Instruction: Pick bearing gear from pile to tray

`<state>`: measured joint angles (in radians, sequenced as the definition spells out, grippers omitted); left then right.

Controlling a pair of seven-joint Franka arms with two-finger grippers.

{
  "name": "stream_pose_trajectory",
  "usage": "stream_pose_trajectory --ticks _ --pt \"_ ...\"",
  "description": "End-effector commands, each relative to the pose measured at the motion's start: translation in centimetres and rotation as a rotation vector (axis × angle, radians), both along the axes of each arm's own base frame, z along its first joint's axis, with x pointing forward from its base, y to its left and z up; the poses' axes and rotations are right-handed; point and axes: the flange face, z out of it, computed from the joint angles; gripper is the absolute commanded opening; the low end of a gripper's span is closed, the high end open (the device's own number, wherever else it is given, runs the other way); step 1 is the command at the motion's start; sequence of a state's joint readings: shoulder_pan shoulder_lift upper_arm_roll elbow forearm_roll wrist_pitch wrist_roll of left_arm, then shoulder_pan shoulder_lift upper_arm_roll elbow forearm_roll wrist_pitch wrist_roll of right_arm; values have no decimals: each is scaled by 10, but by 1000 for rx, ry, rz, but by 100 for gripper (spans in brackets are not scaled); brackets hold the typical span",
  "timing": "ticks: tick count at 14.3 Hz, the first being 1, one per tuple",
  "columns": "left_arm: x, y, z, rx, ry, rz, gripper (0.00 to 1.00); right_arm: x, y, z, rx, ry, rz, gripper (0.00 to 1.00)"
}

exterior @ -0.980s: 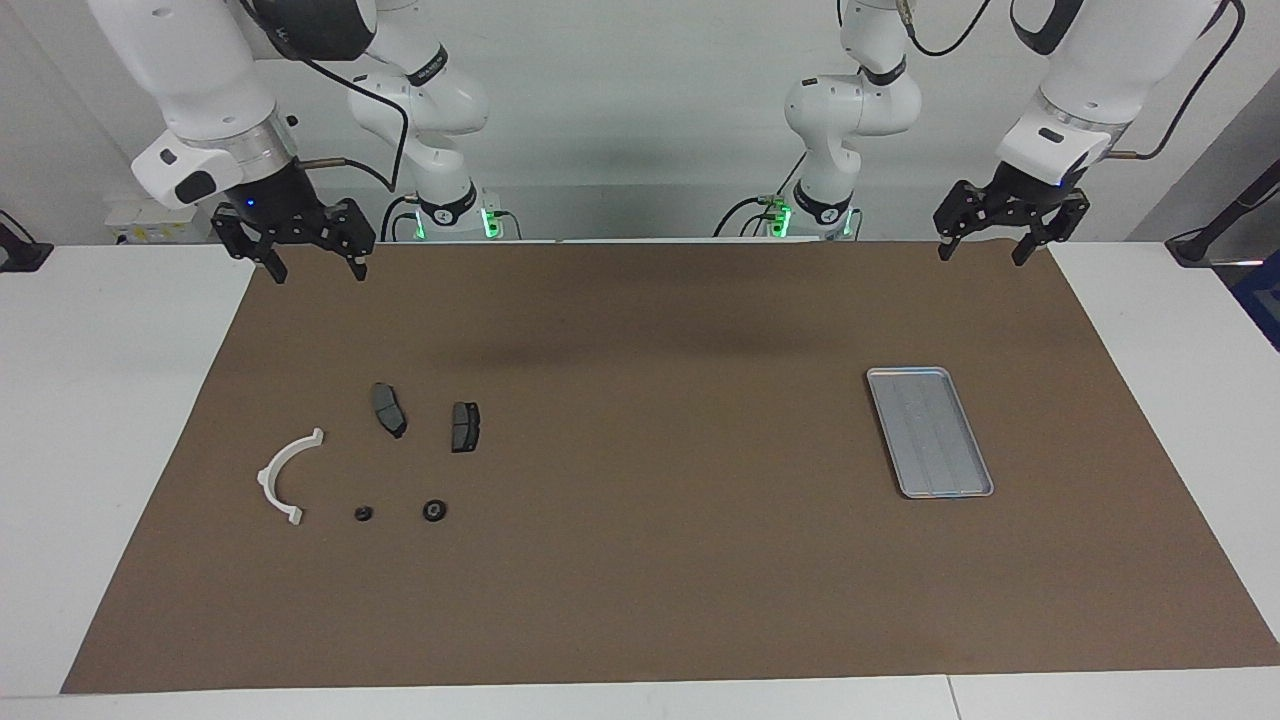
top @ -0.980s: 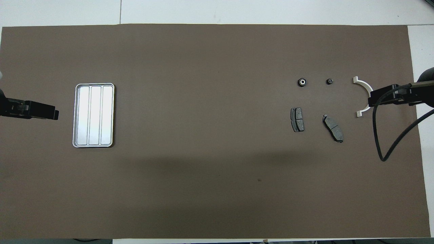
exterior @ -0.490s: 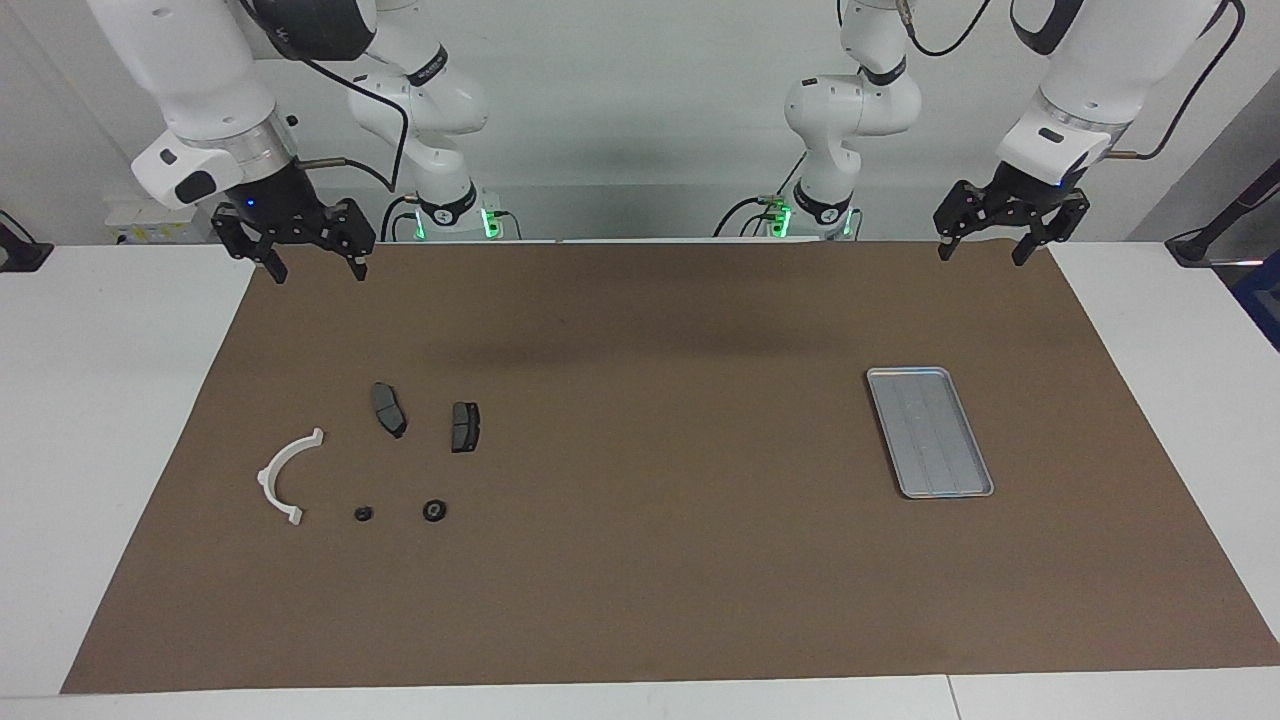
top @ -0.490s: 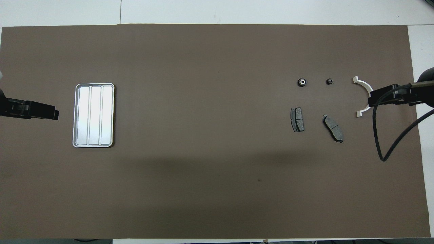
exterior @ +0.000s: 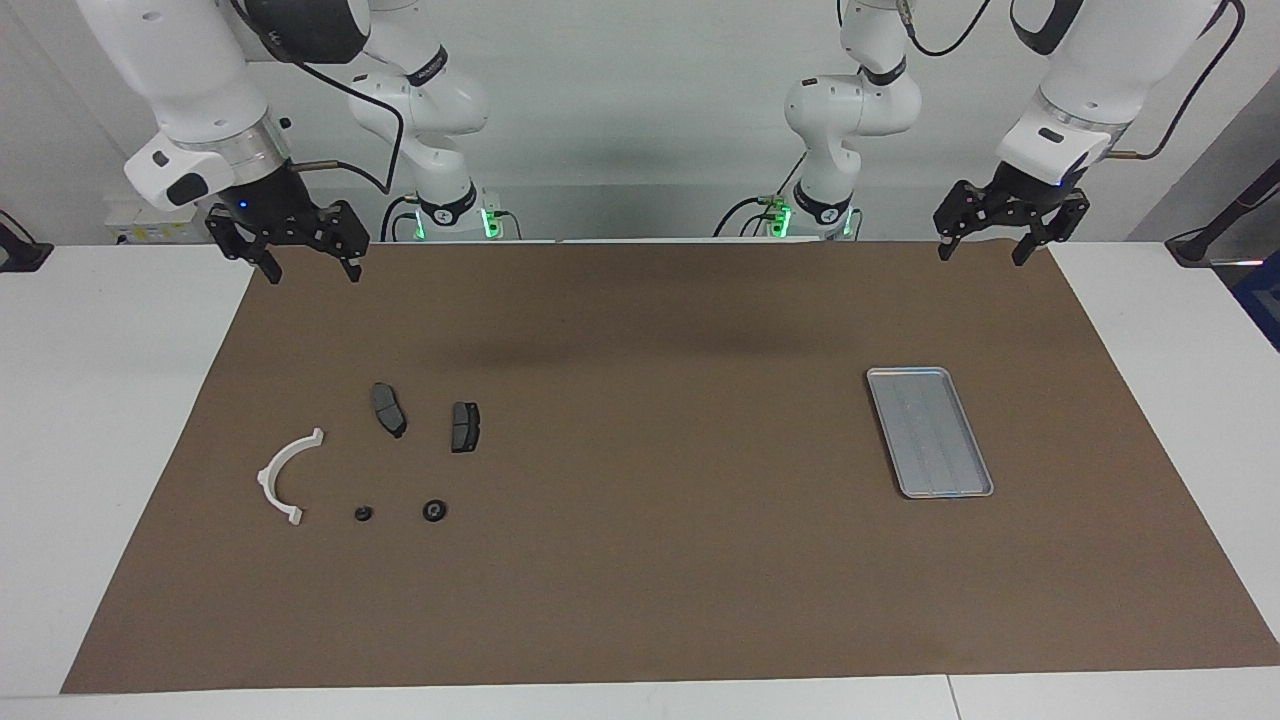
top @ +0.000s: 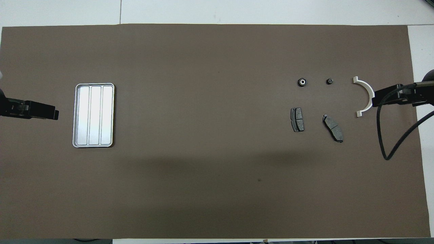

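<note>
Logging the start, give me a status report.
Both grippers, left, right, open, raised. Bearing gear on mat, tray bare. Nothing in the way.

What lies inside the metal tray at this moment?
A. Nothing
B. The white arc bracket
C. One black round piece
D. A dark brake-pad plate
A: the tray shows only its bare ribbed floor, while the bracket, both plates and both round pieces lie on the mat toward the right arm's end.
</note>
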<state>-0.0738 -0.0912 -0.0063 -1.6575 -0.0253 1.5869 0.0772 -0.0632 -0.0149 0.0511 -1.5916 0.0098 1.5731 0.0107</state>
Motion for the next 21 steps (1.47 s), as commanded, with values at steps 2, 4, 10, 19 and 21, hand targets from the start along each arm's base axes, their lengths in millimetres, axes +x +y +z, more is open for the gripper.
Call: stream_pose_trajectory --ticks 2,4,10,19,21 --pt "-7 1 3 -9 6 10 100 -5 -6 1 -17 -6 -12 100" --pt "-7 1 3 -9 6 10 100 -3 -7 1 -20 -22 -14 100" --pt "-7 1 3 -9 6 10 100 -1 -8 -1 -28 -38 -13 100" --pt "-7 1 3 -9 6 10 100 -2 -25 -8 -31 -47 -44 100" --pt "-7 1 3 -9 6 10 100 -1 -19 -11 -32 -59 -34 100"
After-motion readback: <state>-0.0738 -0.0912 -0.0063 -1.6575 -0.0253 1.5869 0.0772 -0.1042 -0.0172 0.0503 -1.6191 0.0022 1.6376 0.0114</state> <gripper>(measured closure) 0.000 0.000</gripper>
